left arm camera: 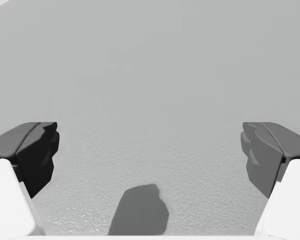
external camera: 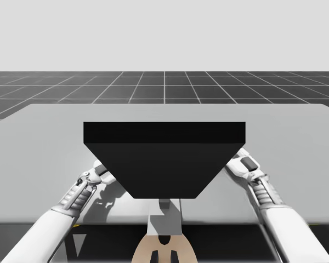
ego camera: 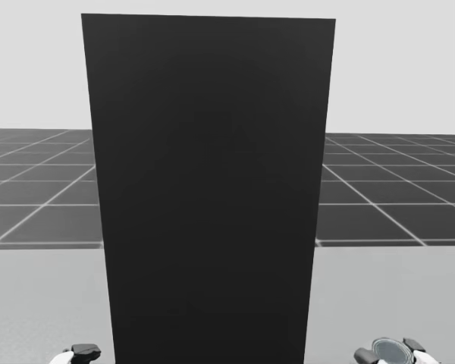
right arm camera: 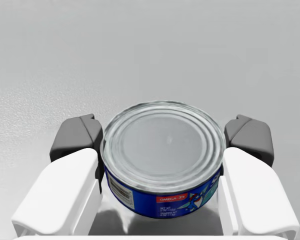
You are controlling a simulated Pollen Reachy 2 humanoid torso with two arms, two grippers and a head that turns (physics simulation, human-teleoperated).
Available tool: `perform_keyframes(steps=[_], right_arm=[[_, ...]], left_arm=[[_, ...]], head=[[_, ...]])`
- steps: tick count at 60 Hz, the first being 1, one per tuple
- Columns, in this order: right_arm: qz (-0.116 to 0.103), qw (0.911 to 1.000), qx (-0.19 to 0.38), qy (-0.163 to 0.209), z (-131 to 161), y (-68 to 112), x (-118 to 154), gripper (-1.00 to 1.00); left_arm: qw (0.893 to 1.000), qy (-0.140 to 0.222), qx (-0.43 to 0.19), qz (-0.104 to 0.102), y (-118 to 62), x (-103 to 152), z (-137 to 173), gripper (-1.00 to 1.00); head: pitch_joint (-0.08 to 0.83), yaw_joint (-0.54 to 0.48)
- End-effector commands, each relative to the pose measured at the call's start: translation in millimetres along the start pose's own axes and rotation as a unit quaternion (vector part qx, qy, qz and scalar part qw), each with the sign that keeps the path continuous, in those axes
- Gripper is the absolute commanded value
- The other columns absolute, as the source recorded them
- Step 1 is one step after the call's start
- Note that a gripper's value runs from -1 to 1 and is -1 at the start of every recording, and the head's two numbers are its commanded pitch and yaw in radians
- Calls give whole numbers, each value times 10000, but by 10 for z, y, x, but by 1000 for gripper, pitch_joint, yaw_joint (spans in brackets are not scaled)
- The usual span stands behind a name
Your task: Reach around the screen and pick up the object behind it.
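R gripper clamped on flat blue can, both sides, L gripper wide

A wide, pale grey table is seen. A tall black screen is stood upright on its middle, towards the near edge, and shadows are cast on the surface to its near left. A flat blue round can is seen over the surface just right of the screen; whether it rests there cannot be told.
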Motion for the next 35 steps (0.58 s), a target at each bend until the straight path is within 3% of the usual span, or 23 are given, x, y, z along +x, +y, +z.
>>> perform_keyframes(steps=[1,4,16,25,35], right_arm=[[182,9941,-757,-760,218,-362,443,1000],[71,9907,-969,-947,329,-456,577,1000],[48,9745,-1603,-1567,598,-744,1018,1000],[265,9604,-1787,-2123,722,-814,1476,1000],[554,9414,-1877,-2748,778,-720,1927,1000]], left_arm=[[10000,17,14,2,8,-5,0,-1000],[10000,28,16,4,8,-7,-1,-1000],[10000,42,12,12,6,-10,-6,-1000],[10000,57,13,25,8,-15,-12,-1000],[10000,60,20,35,13,-16,-16,-1000]], head=[[116,-45],[116,-45],[114,-44],[111,-47],[110,-46]])
